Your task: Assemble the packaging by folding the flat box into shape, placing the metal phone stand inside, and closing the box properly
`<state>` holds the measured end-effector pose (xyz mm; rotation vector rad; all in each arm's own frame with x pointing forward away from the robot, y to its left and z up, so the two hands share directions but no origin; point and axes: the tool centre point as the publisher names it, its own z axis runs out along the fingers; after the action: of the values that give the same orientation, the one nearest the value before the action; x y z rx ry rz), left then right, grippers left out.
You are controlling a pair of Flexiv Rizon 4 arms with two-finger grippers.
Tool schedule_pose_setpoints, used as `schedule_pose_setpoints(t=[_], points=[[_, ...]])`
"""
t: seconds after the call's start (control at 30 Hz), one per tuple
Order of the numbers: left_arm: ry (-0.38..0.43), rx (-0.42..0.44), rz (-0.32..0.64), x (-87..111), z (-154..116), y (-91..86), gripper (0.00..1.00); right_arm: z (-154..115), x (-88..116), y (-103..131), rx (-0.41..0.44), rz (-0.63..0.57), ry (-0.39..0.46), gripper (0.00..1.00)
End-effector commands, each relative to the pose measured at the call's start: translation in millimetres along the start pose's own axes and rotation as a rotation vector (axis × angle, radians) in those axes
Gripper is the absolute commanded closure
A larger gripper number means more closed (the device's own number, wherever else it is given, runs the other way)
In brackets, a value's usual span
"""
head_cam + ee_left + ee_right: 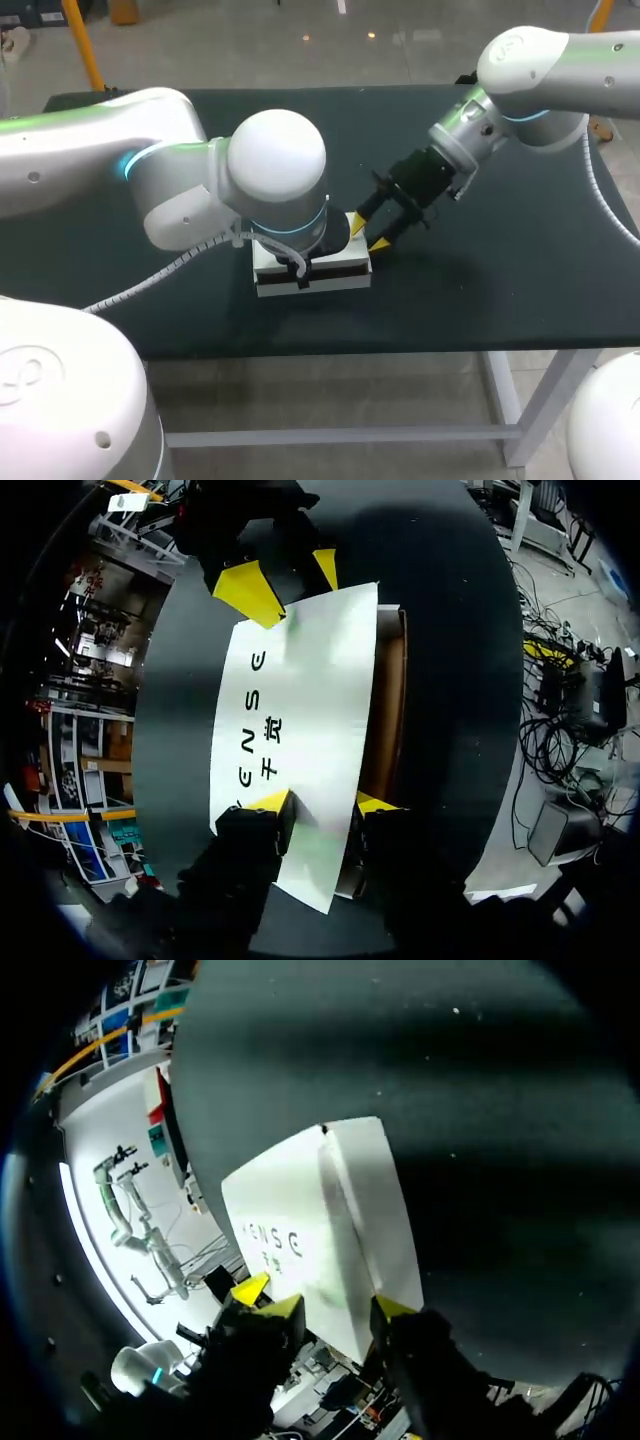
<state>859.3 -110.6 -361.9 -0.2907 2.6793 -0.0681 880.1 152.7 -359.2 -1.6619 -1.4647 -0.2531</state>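
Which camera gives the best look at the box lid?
The left wrist view: the white lid is in the middle of it, with the brown inside showing along one edge. The right wrist view shows it slanted; in the head view the left arm hides most of it.

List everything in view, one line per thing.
box: 1, white with a brown inside, mid-table under the left arm; a brown strip shows beside the lid in the left wrist view
table: 1, dark, under everything
left arm: 1, white, comes in from the left and sits over the box
right arm: 1, white, comes in from the upper right
left gripper: 1, black with yellow tips, at one end of the box
right gripper: 1, black with yellow tips, at the opposite end of the box
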Motion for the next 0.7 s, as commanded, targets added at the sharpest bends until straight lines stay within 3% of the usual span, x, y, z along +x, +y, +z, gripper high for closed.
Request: schedule_pose_setpoints(t=[0.03,0.23,0.4,0.57,0.7], points=[[-0.004,-0.001,-0.001,5.3,2.7,1.4,0.62,-0.2,-1.6,-3.0,-0.007,0.001,-0.001,0.53],[0.004,0.003,-0.002,5.9,3.9,2.2,0.62,-5.6,-6.8,-8.1,-0.023,-0.007,0.016,0.55],[0.005,0.002,-0.002,5.9,4.4,2.1,0.61,-11.0,-6.2,-15.7,-0.051,-0.023,0.022,0.73],[0.006,0.002,-0.002,6.4,5.0,2.0,0.62,-15.8,-5.3,-26.5,-0.089,-0.057,0.035,1.00],[0.009,0.005,-0.002,6.5,5.2,2.3,0.61,-13.4,-3.0,-35.3,-0.116,-0.091,0.025,1.00]])
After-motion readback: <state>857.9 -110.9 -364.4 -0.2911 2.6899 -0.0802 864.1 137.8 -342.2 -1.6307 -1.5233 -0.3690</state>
